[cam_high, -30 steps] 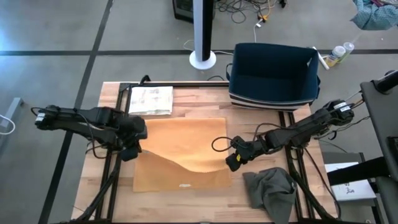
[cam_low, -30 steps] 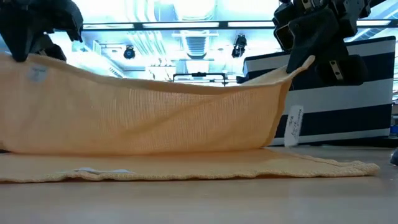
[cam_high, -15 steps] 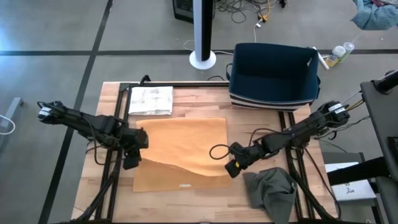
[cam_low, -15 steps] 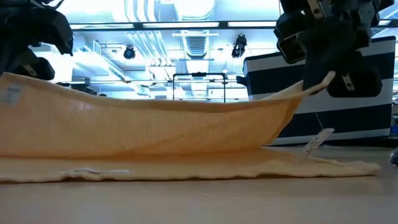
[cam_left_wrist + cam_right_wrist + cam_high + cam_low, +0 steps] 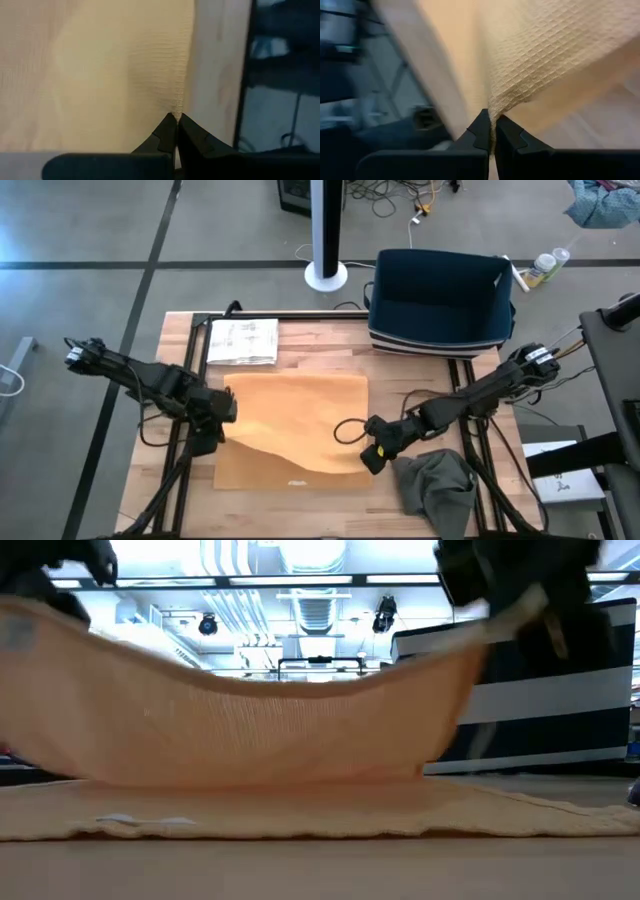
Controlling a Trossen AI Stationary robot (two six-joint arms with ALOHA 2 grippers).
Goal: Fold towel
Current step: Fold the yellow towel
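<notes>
Tan waffle-weave towel (image 5: 300, 425) is spread over the middle of the wooden table (image 5: 180, 340), partly folded: its far edge is lifted and carried toward the near edge, sagging in the middle between the two held corners, while the bottom layer lies flat. A small white label (image 5: 297, 478) is seen on the bottom layer near the table's front edge. Left gripper (image 5: 205, 442) is clamped on the towel's left lifted corner, fingers (image 5: 167, 135) pinched together on the cloth. Right gripper (image 5: 372, 457) is clamped on the right lifted corner, fingers (image 5: 482, 131) closed on the weave. A grey cloth (image 5: 435, 485) is crumpled at the near right corner. A printed sheet (image 5: 243, 341) is laid at the far left corner. A dark blue bin (image 5: 440, 300) is set at the far right edge. Grey concrete floor and a white pole base (image 5: 326, 277) are seen beyond the table.
</notes>
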